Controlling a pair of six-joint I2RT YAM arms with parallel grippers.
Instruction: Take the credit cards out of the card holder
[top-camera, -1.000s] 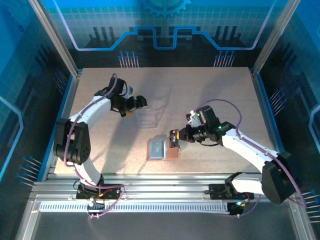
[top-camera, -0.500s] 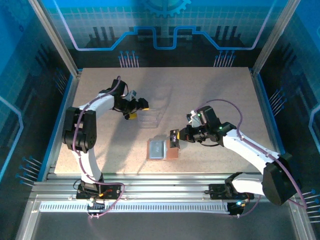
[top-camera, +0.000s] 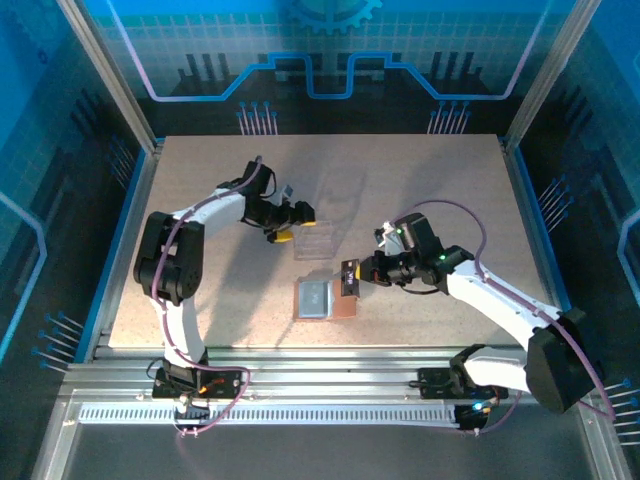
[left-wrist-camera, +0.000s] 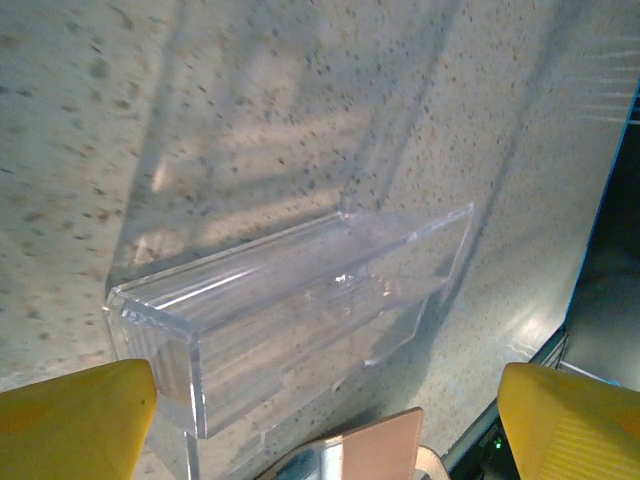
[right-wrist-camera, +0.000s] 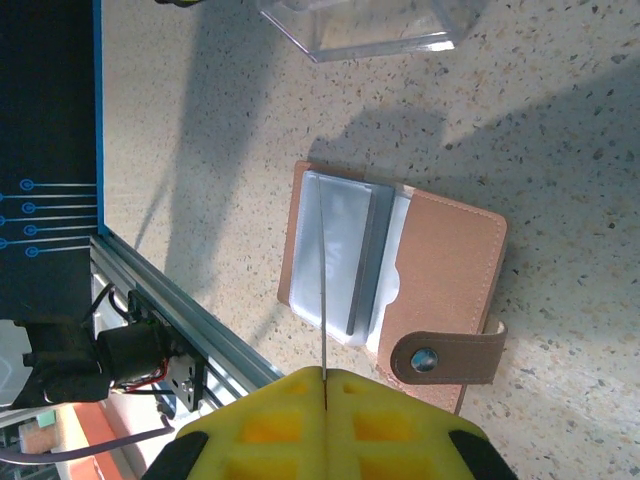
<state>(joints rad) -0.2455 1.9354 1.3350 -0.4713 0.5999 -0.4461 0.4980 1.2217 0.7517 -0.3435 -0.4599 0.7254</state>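
Observation:
The salmon-pink card holder (right-wrist-camera: 450, 270) lies open on the table, its snap strap (right-wrist-camera: 440, 357) hanging off the right side. A grey credit card (right-wrist-camera: 366, 262) sits in its pale pocket. My right gripper (right-wrist-camera: 324, 378) is shut on another thin credit card (right-wrist-camera: 322, 280), seen edge-on and standing just above the holder. From above, the right gripper (top-camera: 349, 277) hovers at the right edge of the card holder (top-camera: 326, 299). My left gripper (top-camera: 293, 218) is open with nothing between its yellow fingertips (left-wrist-camera: 75, 415), and it stands wide beside a clear plastic tray (left-wrist-camera: 290, 300).
The clear tray (top-camera: 316, 240) stands just behind the holder, mid-table. The metal rail (top-camera: 320, 375) runs along the near edge. Blue enclosure walls surround the speckled tabletop (top-camera: 430, 180), which has free room at the back and right.
My left arm has swung to the right, bringing its open gripper up to the clear tray. The right gripper and its card have stayed put.

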